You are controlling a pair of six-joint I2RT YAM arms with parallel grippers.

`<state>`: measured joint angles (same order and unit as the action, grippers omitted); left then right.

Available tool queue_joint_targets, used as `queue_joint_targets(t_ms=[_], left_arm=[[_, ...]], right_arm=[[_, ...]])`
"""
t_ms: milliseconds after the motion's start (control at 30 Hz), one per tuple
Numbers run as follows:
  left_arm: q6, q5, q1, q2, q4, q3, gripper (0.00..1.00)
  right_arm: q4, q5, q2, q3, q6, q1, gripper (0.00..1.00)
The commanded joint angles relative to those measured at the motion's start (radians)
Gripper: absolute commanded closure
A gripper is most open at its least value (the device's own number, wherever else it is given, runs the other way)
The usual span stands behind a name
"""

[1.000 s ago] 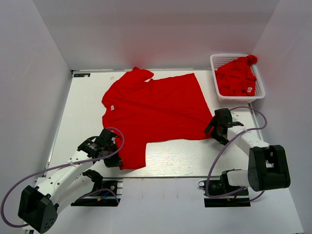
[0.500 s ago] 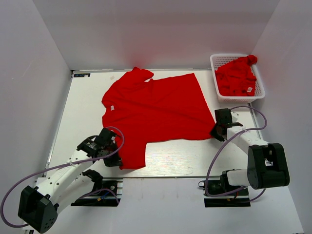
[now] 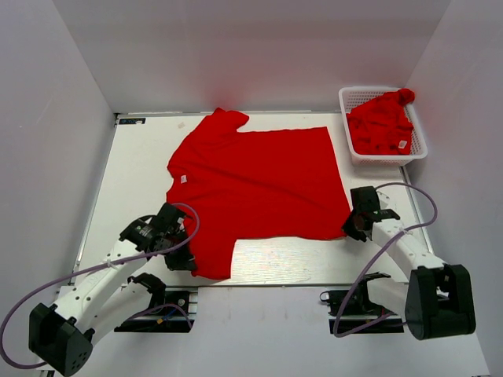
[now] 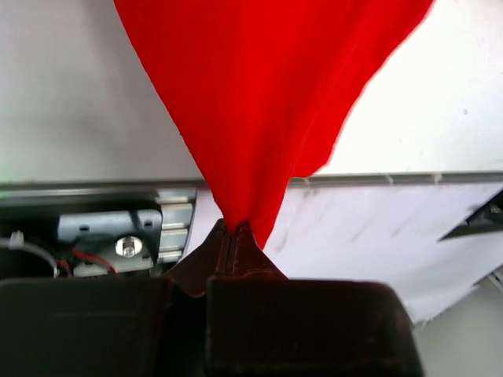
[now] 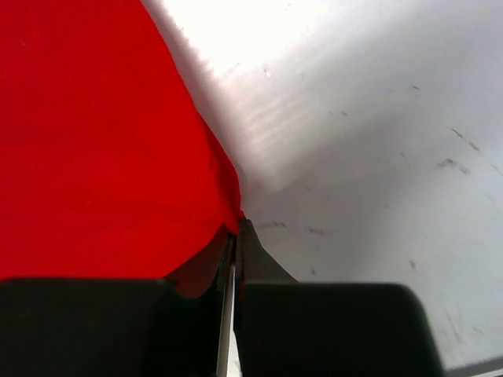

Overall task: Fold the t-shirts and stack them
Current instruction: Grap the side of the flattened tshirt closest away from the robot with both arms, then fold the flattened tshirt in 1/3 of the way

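On the white table (image 3: 275,263), one red t-shirt (image 3: 251,184) spread nearly flat, collar end to the left, hem to the right. At the far right corner, a white lattice basket (image 3: 369,89) with bunched t-shirt cloth (image 3: 381,126) inside, count unclear. Near sleeve edge pinched by the left gripper (image 4: 234,236), near hem corner by the right gripper (image 5: 234,236); both pairs of jaws pressed together with red cloth between. Small white label (image 3: 184,179) by the collar. Judged early in the task: spreading about done, no fold made, no stack begun, basket not yet emptied.
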<state>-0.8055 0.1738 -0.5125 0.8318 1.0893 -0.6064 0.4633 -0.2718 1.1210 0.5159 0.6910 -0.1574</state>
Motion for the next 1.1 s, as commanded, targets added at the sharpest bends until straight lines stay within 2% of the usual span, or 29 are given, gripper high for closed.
queue_joint_targets(t_ms=[0,167,433,733,1067], left_arm=[[0.014,0.044,-0.003,-0.028,0.098,-0.075,1.00],[0.034,0.033,-0.003,-0.028,0.165,-0.159,1.00],[0.069,-0.031,-0.003,0.131,-0.032,-0.259,1.00],[0.098,-0.296,0.019,0.361,-0.051,-0.501,1.00],[0.098,-0.461,0.054,0.553,-0.074,-0.691,1.00]], right_arm=[[0.155,-0.030,-0.067,0.019,-0.041,0.004,1.00],[0.161,-0.012,-0.084,0.030,-0.051,0.002,1.00],[0.143,-0.015,-0.053,0.073,-0.100,-0.001,1.00],[0.143,-0.046,0.013,0.183,-0.177,0.001,1.00],[0.133,-0.058,0.134,0.303,-0.205,-0.001,1.00]])
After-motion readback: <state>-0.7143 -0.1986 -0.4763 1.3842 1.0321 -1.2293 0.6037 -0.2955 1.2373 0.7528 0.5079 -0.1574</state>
